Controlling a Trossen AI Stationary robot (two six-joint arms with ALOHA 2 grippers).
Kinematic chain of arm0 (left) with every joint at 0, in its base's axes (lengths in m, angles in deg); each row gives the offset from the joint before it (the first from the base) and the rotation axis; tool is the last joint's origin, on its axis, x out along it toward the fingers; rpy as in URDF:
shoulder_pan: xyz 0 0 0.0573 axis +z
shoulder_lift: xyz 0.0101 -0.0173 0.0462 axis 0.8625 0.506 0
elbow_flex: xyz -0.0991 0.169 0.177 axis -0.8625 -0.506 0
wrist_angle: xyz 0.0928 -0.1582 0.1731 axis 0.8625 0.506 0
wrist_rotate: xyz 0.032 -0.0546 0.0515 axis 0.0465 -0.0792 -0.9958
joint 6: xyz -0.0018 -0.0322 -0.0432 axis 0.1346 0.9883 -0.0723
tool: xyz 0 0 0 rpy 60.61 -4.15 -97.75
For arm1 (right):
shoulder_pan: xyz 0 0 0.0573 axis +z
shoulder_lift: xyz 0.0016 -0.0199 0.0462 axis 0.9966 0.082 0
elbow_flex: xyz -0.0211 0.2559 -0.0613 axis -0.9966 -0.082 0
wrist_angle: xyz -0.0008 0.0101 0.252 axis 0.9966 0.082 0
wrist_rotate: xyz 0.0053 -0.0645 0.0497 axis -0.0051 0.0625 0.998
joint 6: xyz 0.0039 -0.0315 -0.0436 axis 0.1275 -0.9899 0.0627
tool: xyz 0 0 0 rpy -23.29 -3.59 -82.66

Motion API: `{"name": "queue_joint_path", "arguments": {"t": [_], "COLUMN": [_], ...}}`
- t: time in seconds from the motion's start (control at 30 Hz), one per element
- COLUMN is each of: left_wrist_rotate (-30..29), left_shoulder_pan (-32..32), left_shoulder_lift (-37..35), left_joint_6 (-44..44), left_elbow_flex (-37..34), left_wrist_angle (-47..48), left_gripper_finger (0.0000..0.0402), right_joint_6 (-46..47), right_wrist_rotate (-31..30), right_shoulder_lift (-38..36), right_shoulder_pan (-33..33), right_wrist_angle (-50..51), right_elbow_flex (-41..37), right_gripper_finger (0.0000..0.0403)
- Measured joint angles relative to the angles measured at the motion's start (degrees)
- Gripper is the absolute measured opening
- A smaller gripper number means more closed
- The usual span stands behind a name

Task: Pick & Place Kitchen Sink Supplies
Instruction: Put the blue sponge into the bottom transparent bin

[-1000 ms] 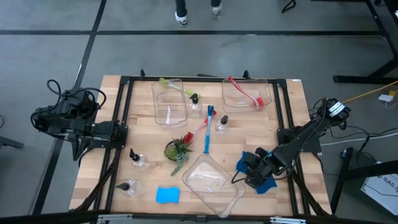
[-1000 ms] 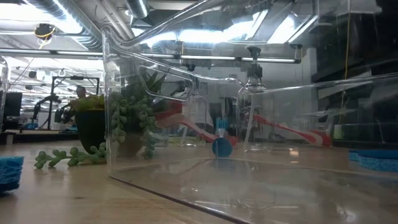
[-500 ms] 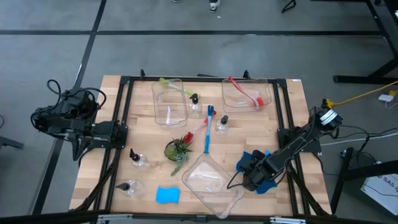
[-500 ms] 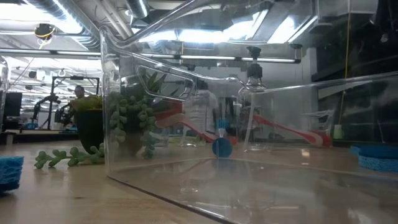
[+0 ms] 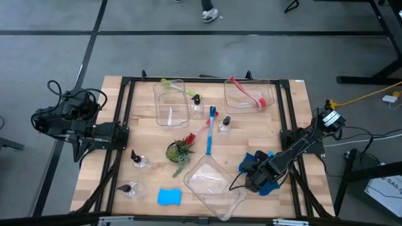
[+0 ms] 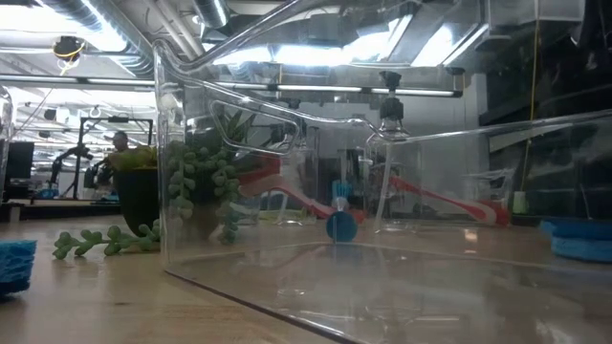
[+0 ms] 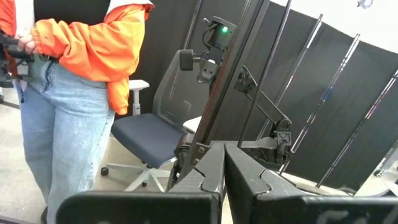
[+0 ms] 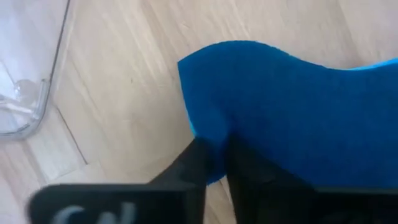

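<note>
looking at the clear bin (image 5: 213, 182) nearest the desk's (image 5: 295, 116) front edge as our landmark, we find the right pincer (image 5: 250, 176) just beside that bin's right-hand corner, low over a blue sponge (image 5: 267, 183). in the right wrist view the two dark fingers (image 8: 198, 163) stand nearly together with the sponge's (image 8: 292, 112) near edge pinched between them, so we judge the pincer is gripping the sponge at that edge, with most of the sponge stretching away beyond the fingertips, away from the bin. the sponge rests on the desk, or only just off it; we cannot tell which.

the move ahead turns on this: the bin lies on the other side of the pincer from the sponge's bulk, so the sponge would have to be carried back over the bin's rim. the right arm is clearly the nearer one.

the left pincer (image 7: 222, 177) waits well off to the far left of the bin, beyond the desk edge, fingers pressed together and holding nothing. a second blue sponge (image 5: 169, 197) lies just left of the bin.
</note>
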State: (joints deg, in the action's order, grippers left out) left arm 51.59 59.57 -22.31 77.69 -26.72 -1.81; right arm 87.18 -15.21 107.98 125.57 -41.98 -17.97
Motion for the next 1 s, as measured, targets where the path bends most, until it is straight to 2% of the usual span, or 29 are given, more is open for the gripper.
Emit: {"name": "queue_joint_path", "arguments": {"t": [0.1, 0.27, 0.5, 0.67, 0.8, 1.0], "left_wrist_rotate": [0.0, 0.0, 0.0, 0.01, 0.0, 0.02], "left_shoulder_pan": [0.0, 0.0, 0.0, 0.0, 0.0, 0.01], "left_shoulder_lift": [0.0, 0.0, 0.0, 0.0, 0.0, 0.0], "left_joint_6": [0.0, 0.0, 0.0, 0.0, 0.0, -0.01], "left_elbow_flex": [0.0, 0.0, 0.0, 0.01, 0.01, 0.0], "left_wrist_angle": [-0.01, -0.02, -0.01, -0.01, -0.01, -0.01], "left_gripper_finger": [0.0006, 0.0006, 0.0006, 0.0006, 0.0006, 0.0006], "right_joint_6": [0.03, 1.97, 3.0, 3.02, 1.73, -6.35], "right_wrist_rotate": [-0.2, -1.11, -4.32, -7.44, -10.73, -14.78], "right_shoulder_lift": [-1.27, -4.76, -12.13, -17.84, -22.23, -27.09], "right_shoulder_pan": [0.0, -0.03, -0.03, -0.03, -0.03, -0.03], "right_wrist_angle": [0.28, 2.24, 2.12, 0.64, -2.56, -13.6], "right_elbow_flex": [0.0, -0.24, -0.24, -0.24, -0.22, -0.16], "right_gripper_finger": [0.0011, 0.0022, 0.0009, 0.0017, 0.0016, 0.0014]}}
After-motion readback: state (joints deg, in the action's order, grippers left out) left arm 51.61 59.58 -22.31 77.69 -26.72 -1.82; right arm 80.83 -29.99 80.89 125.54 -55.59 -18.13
